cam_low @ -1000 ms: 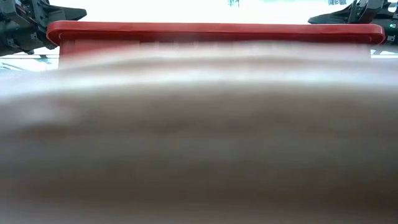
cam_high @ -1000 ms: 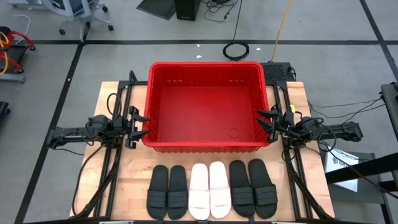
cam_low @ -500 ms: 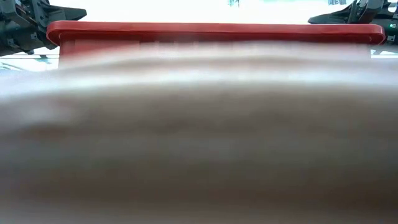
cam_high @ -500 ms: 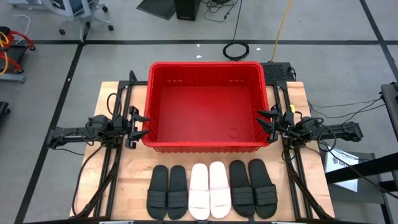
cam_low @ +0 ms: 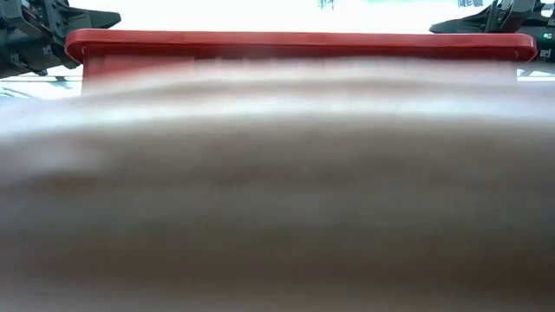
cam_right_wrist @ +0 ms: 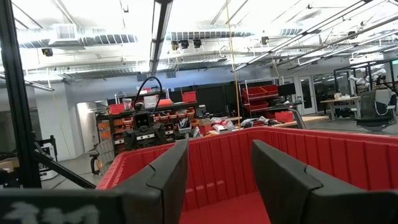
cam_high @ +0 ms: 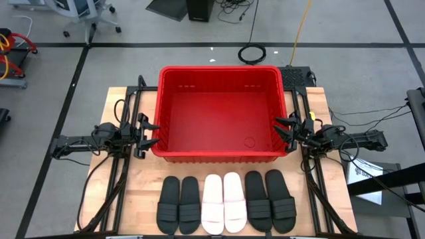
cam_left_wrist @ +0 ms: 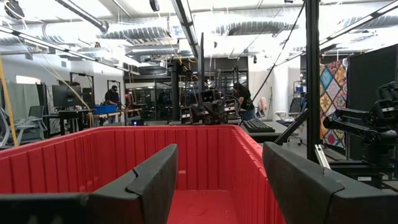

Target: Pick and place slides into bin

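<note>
Six slides lie side by side, soles down, on the table's near part: two black [cam_high: 178,204], two pale pink-white [cam_high: 223,202], two black [cam_high: 270,200]. The empty red bin [cam_high: 220,111] stands behind them at the table's middle; its rim also shows in the low view [cam_low: 295,41]. My left gripper [cam_high: 150,131] is open and empty at the bin's left wall, pointing toward it. My right gripper [cam_high: 281,129] is open and empty at the bin's right wall. Each wrist view looks over the bin's rim [cam_left_wrist: 186,134] [cam_right_wrist: 261,134] between its open fingers.
Dark frame rails [cam_high: 133,106] run along the table's left and right sides under the arms. Bare wood [cam_high: 133,192] lies left and right of the slides. A blurred pale thing close to the lens fills most of the low view [cam_low: 277,191]. People [cam_left_wrist: 242,99] stand far off in the room.
</note>
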`<action>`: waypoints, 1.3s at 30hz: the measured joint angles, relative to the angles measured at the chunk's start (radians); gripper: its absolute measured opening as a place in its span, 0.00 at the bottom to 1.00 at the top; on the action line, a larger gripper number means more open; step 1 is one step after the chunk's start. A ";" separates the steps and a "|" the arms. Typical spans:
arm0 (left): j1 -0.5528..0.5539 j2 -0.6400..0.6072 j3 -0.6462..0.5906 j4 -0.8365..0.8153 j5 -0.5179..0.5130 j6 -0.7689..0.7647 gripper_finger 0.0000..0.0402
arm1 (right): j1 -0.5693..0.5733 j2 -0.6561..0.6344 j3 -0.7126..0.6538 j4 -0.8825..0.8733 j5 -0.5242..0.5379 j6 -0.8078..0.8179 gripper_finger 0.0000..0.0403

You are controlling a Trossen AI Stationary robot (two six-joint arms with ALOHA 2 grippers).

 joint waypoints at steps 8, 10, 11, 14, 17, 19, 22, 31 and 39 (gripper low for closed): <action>0.000 0.000 0.000 0.000 0.000 0.000 0.60 | 0.000 0.000 0.000 0.000 0.000 0.000 0.41; 0.000 0.000 0.000 0.000 0.000 0.000 0.60 | 0.000 0.000 0.000 0.000 0.000 0.000 0.41; 0.000 0.000 0.000 0.000 0.000 0.000 0.60 | 0.000 0.000 0.000 0.000 0.000 0.000 0.41; 0.000 0.000 0.000 0.000 0.000 0.000 0.60 | 0.000 0.000 0.000 0.000 0.000 0.000 0.41; 0.000 0.000 0.000 0.000 0.000 0.000 0.60 | 0.000 0.000 0.000 0.000 0.000 0.000 0.41; 0.000 0.000 0.000 0.000 0.000 0.000 0.60 | 0.000 0.000 0.000 0.000 0.000 0.000 0.41; 0.000 0.000 0.000 0.000 0.000 0.000 0.60 | 0.000 0.000 0.000 0.000 0.000 0.000 0.41; 0.000 0.000 0.000 0.000 0.000 0.000 0.60 | 0.000 0.000 0.000 0.000 0.000 0.000 0.41; 0.000 0.000 0.000 0.019 -0.003 0.000 0.60 | 0.000 0.000 0.000 0.000 0.000 0.000 0.41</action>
